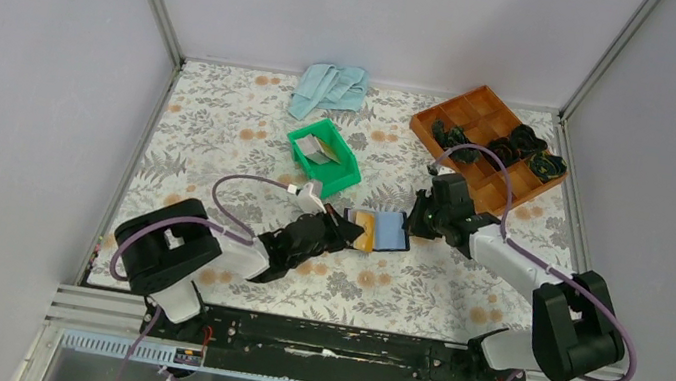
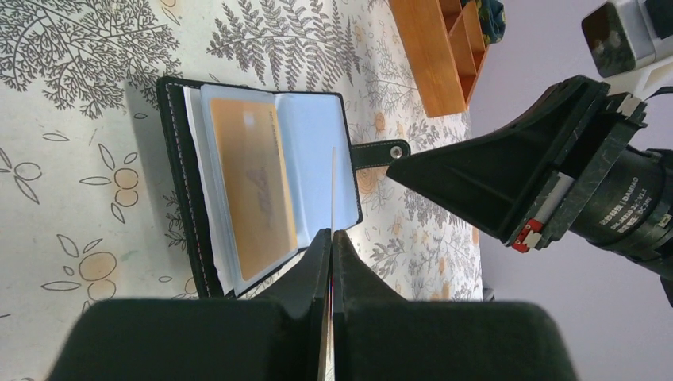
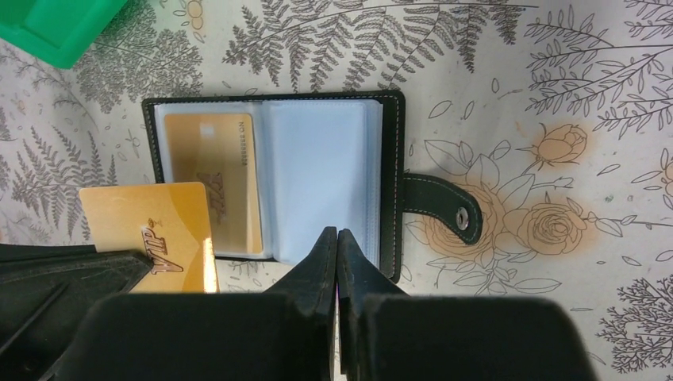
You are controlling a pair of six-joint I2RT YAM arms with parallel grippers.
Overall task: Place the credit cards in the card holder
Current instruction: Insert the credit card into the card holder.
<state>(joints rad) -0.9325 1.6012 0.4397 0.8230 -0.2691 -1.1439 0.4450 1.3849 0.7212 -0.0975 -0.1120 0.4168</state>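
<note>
The card holder (image 3: 317, 171) is lying open and flat on the bench (image 1: 223, 123), just ahead of and below both sets of fingertips, with its closure tab (image 3: 440, 208) sticking out on the right hand's (image 3: 337, 232) side. One gold credit card (image 3: 214, 182) is already sitting in the clear sleeve on the page nearer the left hand (image 2: 331, 232), its long axis running away from the fingertips. The sleeve beside it is showing empty. The left hand is pinching a second gold card (image 3: 151, 230), which is projecting forward from the fingers over the holder's near edge and appearing edge-on from the left wrist. Whether it is touching the holder I cannot tell. The right hand is standing fully closed with its tips at the near edge of the empty sleeve, and whether it is gripping the plastic is not showing. The left hand is probably doing the inserting, so the card needs lining up with the sleeve's mouth, which I cannot make out. Well beyond the left hand, the green bin (image 1: 345, 169) is holding greyish cards (image 1: 314, 152).
</note>
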